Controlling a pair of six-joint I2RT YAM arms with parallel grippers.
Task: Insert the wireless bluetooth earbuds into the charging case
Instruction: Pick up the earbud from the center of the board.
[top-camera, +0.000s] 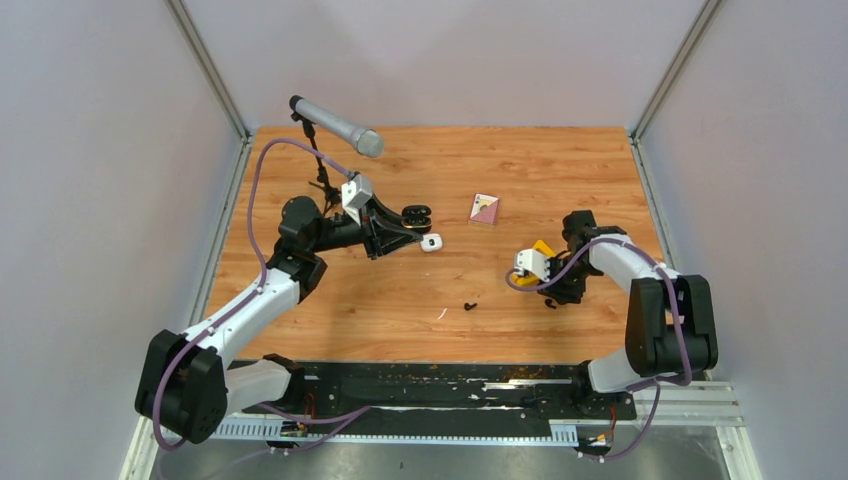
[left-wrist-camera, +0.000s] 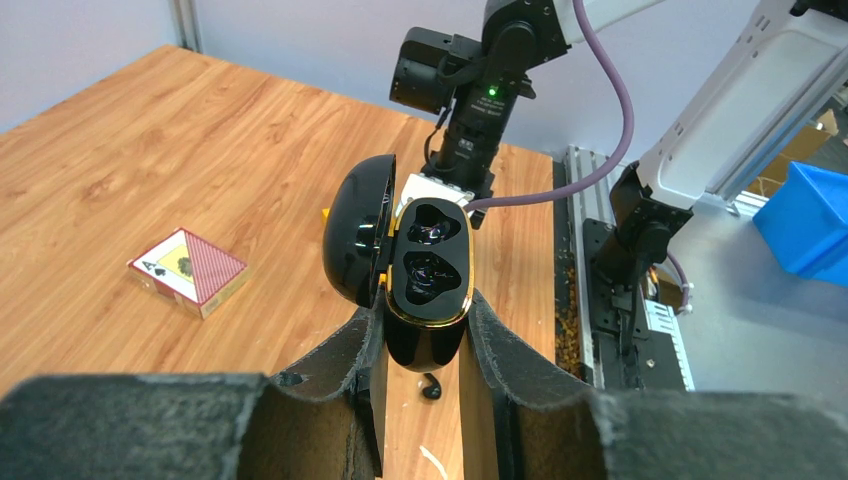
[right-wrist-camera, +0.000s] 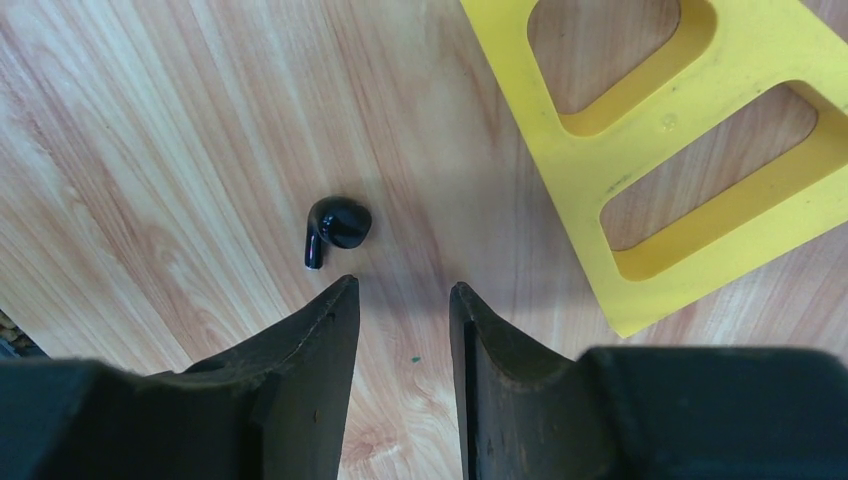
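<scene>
Two black earbuds are loose on the table (top-camera: 350, 330): one earbud (top-camera: 470, 305) sits mid-table toward the near side, and the target earbud (right-wrist-camera: 335, 225) lies further right, just in front of the right gripper (right-wrist-camera: 400, 295). That gripper hangs low over the wood with its jaws apart and nothing between them. Over on the left, the left gripper (left-wrist-camera: 425, 345) is clamped on the black charging case (left-wrist-camera: 430, 280), holding it up off the table. Its lid (left-wrist-camera: 355, 235) is swung open and both wells look empty.

Here's the worry. The target earbud isn't in the gap. It lies ahead of one fingertip and off the centre line, so closing now would likely catch air or clip the bud and send it skating. It's tiny, rounded and glossy, which is just the shape to squirt out of a pinch. The yellow block (right-wrist-camera: 680, 150) is close on the other side, and a wide correction could bump it.

Now orientation. The target earbud lies flat on the table. Its long axis runs from bulb to stem on a slight diagonal, roughly along the fingers rather than across them. The bulb is on the far side from the fingertips and the stem tip points back toward them. The case stands with its long axis up out of the fingers and its wells facing the wrist camera. My read is that the bud will need turning stem-first to seat, and a skewed grip would make that fiddly.
</scene>
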